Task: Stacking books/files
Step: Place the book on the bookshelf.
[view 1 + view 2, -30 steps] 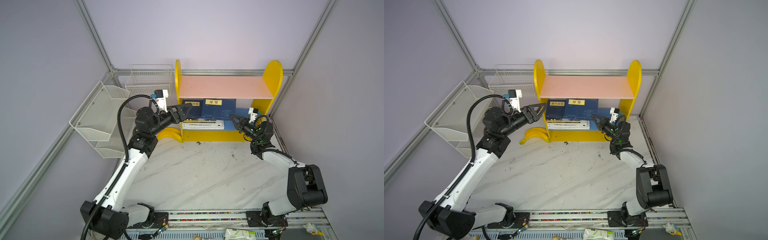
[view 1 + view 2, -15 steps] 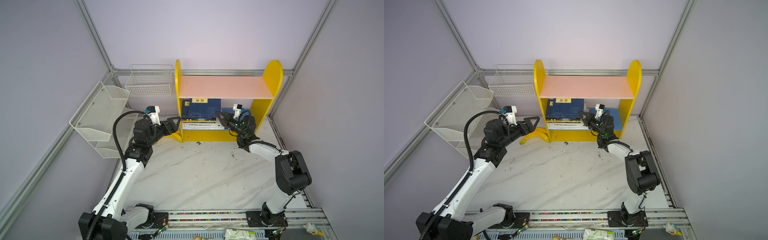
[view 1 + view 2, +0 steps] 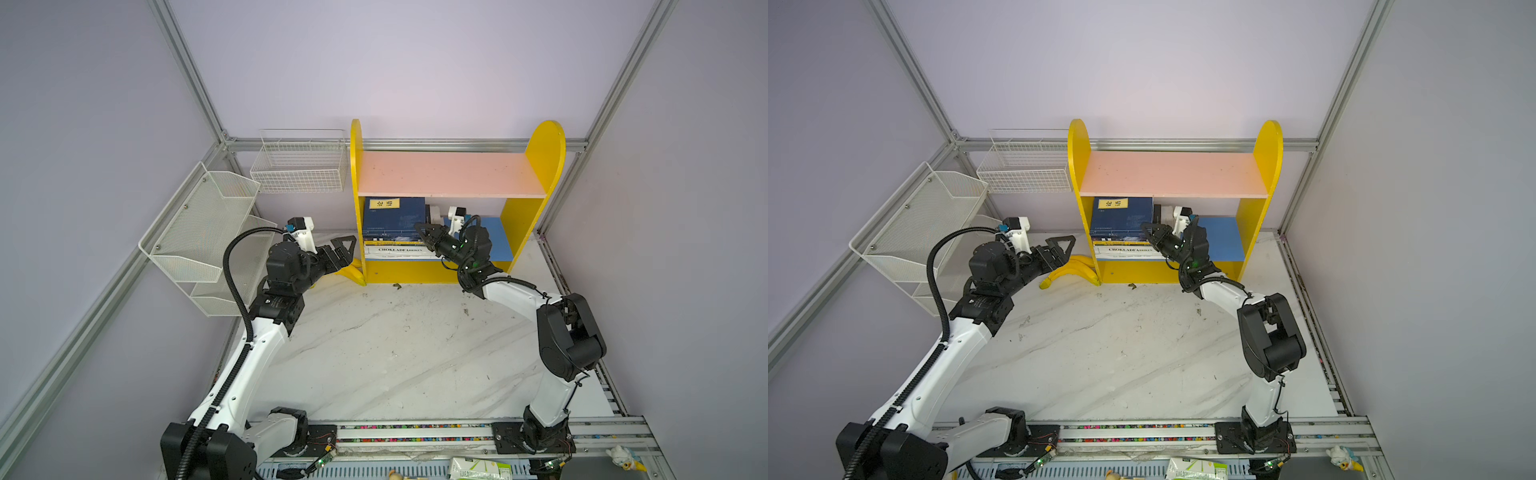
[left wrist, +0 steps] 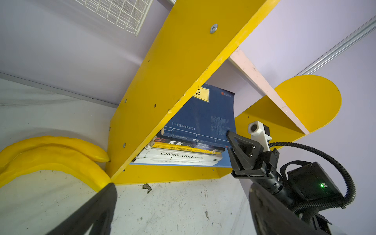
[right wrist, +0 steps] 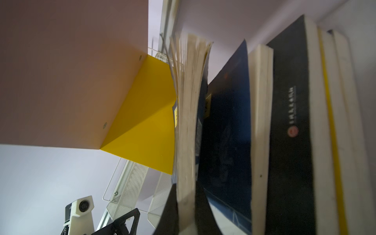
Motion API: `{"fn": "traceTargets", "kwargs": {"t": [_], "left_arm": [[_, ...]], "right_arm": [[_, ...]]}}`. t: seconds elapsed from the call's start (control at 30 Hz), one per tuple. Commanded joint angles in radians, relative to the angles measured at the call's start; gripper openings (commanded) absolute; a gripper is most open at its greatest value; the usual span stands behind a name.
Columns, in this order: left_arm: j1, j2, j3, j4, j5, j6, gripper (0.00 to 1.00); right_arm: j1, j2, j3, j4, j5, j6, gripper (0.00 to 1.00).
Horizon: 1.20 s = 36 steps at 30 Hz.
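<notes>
Right gripper clamped on the top navy book; left gripper spread wide, empty.
Six books counted in one stack at the right gripper's tips, on the shelf: two navy, one black, one yellow, two white at bottom. Two bananas lie just below the left gripper's fingers, outside the shelf.

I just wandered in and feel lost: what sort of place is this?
Probably a robotics test cell: a left arm and right arm fixed to a rail, aluminium framing round bare walls, and a yellow shelf of books as props.
</notes>
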Motion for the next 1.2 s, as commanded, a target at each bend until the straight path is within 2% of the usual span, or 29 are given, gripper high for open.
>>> {"fn": "traceTargets", "kwargs": {"t": [0.0, 0.43, 0.67, 1.17], "left_arm": [[0.008, 0.001, -0.041, 0.058, 0.001, 0.01, 1.0], [0.013, 0.022, -0.05, 0.091, 0.023, 0.0, 1.0], [0.014, 0.104, -0.01, 0.126, 0.039, 0.011, 1.0], [0.014, 0.258, 0.061, 0.244, 0.086, -0.051, 1.0]], "right_arm": [[0.006, 0.005, 0.046, 0.03, 0.018, -0.016, 0.02], [0.019, 0.039, 0.088, -0.006, 0.007, -0.023, 0.02], [0.022, 0.049, 0.091, -0.03, -0.014, -0.031, 0.02], [0.017, 0.034, 0.096, -0.064, -0.074, -0.063, 0.02]]}}
